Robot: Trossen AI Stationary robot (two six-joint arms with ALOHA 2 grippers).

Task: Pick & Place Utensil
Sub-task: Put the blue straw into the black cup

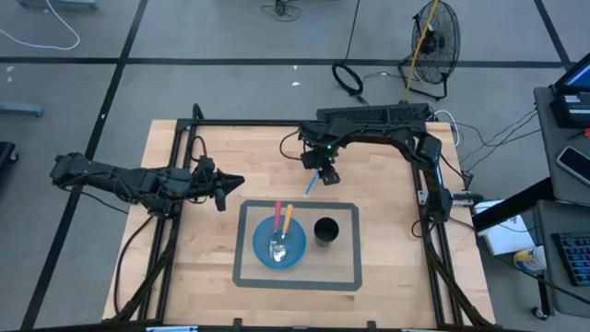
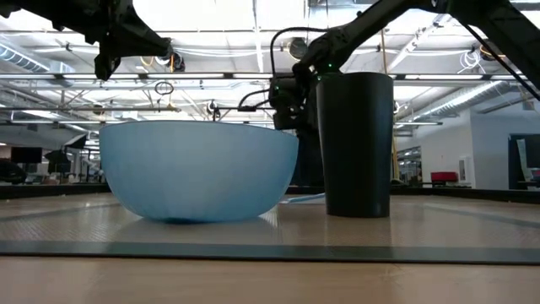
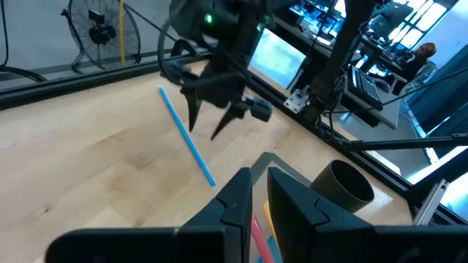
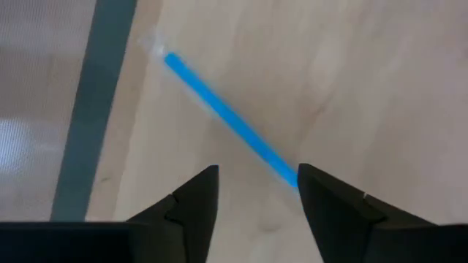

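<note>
Evidently, table (image 1: 194,267): bare wood around the grey-framed mat.
Blue bowl (image 1: 279,243): the landmark, two utensils already inside.
Black cup (image 1: 325,230): just beside the bowl.
Left gripper (image 1: 224,185): waited off the bowl's far-left side, fingers nearly together, empty.
Right gripper (image 4: 254,191): hung beyond the bowl, spread, holding nothing.
Blue utensil (image 4: 228,117): flat on the table beyond the bowl; straddling it squarely before closing looked wise.

Overhead, table-level and two wrist views, all sharing the tabletop (image 1: 203,267).
</note>
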